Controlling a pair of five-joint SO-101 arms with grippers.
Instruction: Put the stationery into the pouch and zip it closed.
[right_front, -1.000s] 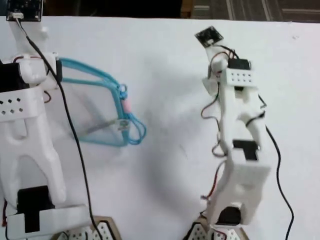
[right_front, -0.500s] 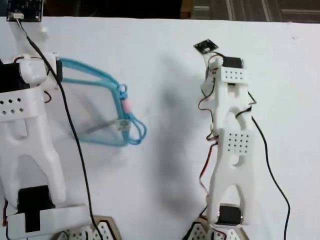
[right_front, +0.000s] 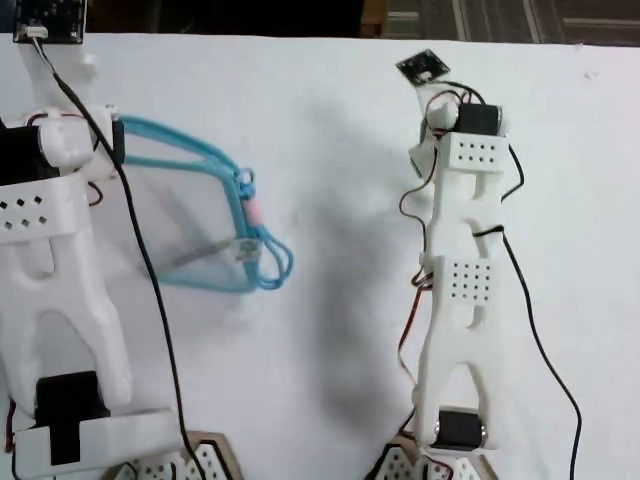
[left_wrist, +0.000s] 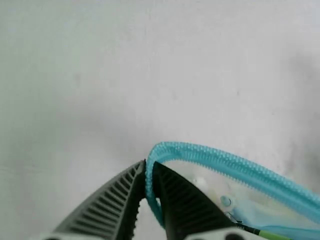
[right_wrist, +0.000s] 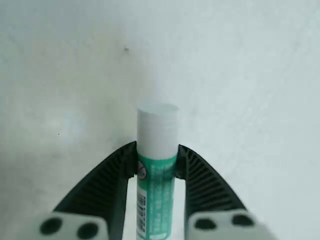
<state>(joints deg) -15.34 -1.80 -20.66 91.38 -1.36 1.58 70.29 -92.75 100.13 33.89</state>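
Note:
A clear pouch (right_front: 185, 215) with blue zipper trim lies on the white table (right_front: 320, 110) at the left; a pink pull (right_front: 255, 212) sits on its right edge. My left gripper (left_wrist: 149, 172) is shut on the pouch's blue zipper rim (left_wrist: 220, 160), at the pouch's far left corner (right_front: 122, 132) in the high view. A thin grey item (right_front: 200, 255) lies inside the pouch. My right gripper (right_wrist: 156, 152) is shut on a glue stick (right_wrist: 157, 125) with a white cap and green label, held just above the bare table. The right arm (right_front: 465, 160) stretches up the right side, well apart from the pouch.
The table's far edge (right_front: 300, 36) runs across the top of the high view, with dark floor beyond. Cables (right_front: 150, 270) hang along both arms. White tabletop lies bare between the pouch and the right arm.
The right arm has unfolded and stretched away from its base, then shifted slightly right and farther back. The left arm and the pouch have stayed still.

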